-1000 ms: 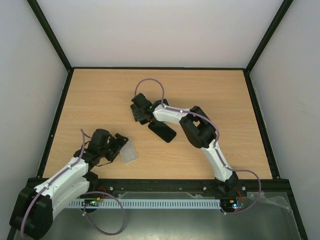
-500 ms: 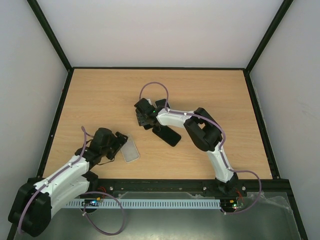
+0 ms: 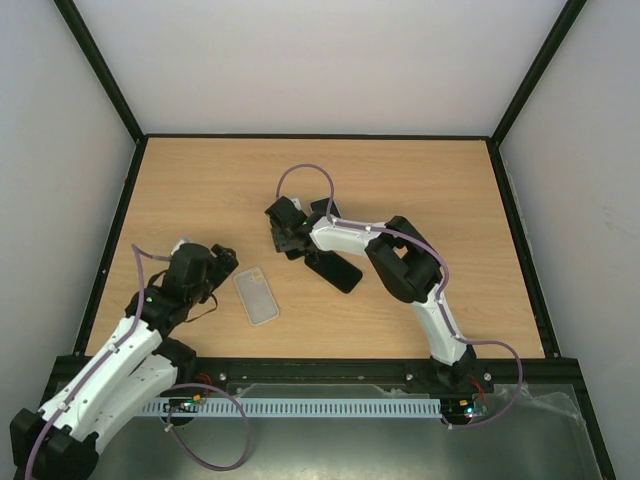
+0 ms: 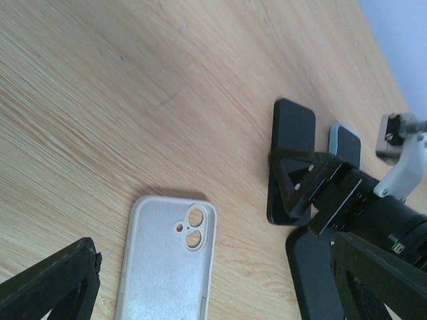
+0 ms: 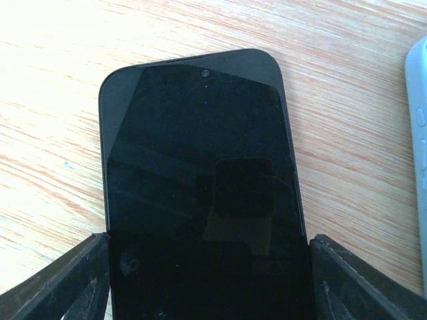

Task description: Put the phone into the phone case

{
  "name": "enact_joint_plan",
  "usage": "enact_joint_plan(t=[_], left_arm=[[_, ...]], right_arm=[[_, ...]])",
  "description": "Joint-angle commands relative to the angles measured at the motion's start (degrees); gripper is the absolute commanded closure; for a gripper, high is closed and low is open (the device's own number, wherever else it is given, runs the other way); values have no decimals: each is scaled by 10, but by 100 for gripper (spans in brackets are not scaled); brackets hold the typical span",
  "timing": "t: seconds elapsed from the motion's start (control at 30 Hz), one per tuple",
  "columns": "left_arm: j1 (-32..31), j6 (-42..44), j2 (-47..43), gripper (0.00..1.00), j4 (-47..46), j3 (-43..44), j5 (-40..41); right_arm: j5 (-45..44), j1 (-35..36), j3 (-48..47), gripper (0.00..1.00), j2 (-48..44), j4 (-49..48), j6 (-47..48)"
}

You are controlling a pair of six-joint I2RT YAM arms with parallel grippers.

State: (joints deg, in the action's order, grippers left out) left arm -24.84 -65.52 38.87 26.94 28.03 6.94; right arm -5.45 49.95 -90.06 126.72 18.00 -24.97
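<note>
The black phone (image 3: 338, 272) lies screen up on the wooden table (image 3: 450, 200), partly under my right forearm. My right gripper (image 3: 298, 248) is shut on its near end. In the right wrist view the phone (image 5: 200, 173) fills the gap of the gripper (image 5: 208, 243), with a finger against each long edge. The pale grey phone case (image 3: 257, 296) lies open side up to the phone's left, apart from it. My left gripper (image 3: 222, 262) is open and empty just left of the case. In the left wrist view the case (image 4: 167, 260) lies between the spread fingers of that gripper (image 4: 213, 267).
Black frame rails (image 3: 110, 240) border the table on the left, right and back. A light-blue phone's edge (image 5: 419, 160) shows at the right of the right wrist view. The right gripper body (image 4: 320, 193) and the phone (image 4: 313, 280) show right of the case in the left wrist view.
My left gripper has drawn back up and to the left, away from the case, which now lies free. My right gripper and the phone shifted slightly down and right, then held still.
</note>
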Motion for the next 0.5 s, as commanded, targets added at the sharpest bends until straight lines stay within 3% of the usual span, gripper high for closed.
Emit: enact_joint_plan(t=[0.0,0.47], left_arm=[[-1,15,-20,6,78,35,66],[0,11,-76,4,159,89,143]], right_arm=[[19,17,14,40,-15,42,-17],[49,65,100,46,-113,-16,-98]])
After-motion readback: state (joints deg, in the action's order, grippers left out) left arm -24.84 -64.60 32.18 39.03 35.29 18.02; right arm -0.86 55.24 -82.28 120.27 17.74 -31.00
